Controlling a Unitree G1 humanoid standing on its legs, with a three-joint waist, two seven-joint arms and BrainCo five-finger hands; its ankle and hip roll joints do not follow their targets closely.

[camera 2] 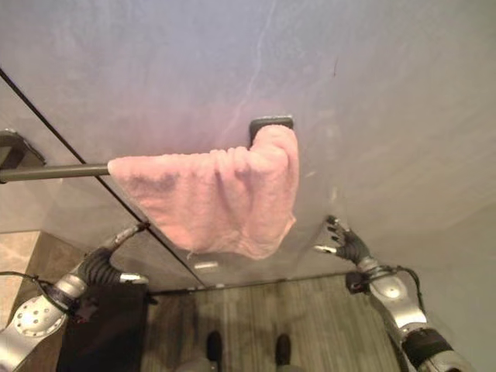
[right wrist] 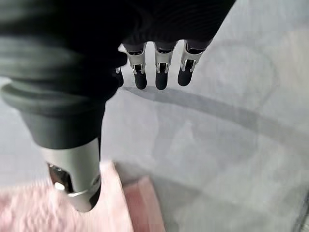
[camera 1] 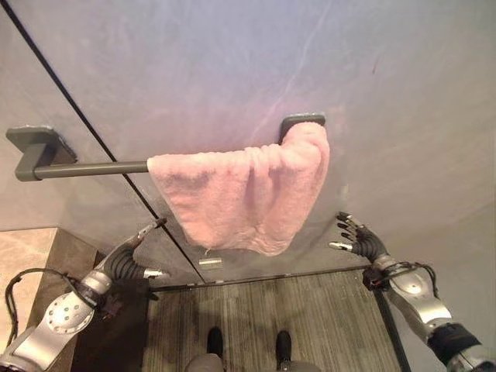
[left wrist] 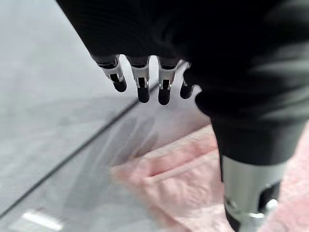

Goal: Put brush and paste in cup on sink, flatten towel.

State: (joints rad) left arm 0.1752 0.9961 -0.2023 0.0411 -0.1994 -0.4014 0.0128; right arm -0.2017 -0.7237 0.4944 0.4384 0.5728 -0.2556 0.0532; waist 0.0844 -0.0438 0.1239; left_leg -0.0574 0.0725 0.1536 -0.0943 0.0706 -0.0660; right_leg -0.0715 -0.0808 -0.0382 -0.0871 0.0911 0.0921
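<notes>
Towel step is what's in hand. Pink towel [camera 1: 244, 194] hangs over the grey wall rail [camera 1: 89, 167], bunched toward the right bracket [camera 1: 302, 122], folds crowded there, lower edge running crooked; the left stretch of rail is bare. Left hand [camera 1: 132, 260] is raised below the towel's lower left corner, near it but not touching, fingers straight and relaxed, holding nothing. Right hand [camera 1: 360, 240] is up just past the towel's right edge, also apart from the cloth, fingers loosely spread, empty. Right wrist view shows the pink edge close by its thumb [right wrist: 77, 179]. No brush, paste or cup here, can't say how that part stands. My read: next move needs each hand to take a side edge and pull the cloth leftward along the rail until the folds spread out and the hem hangs level.
</notes>
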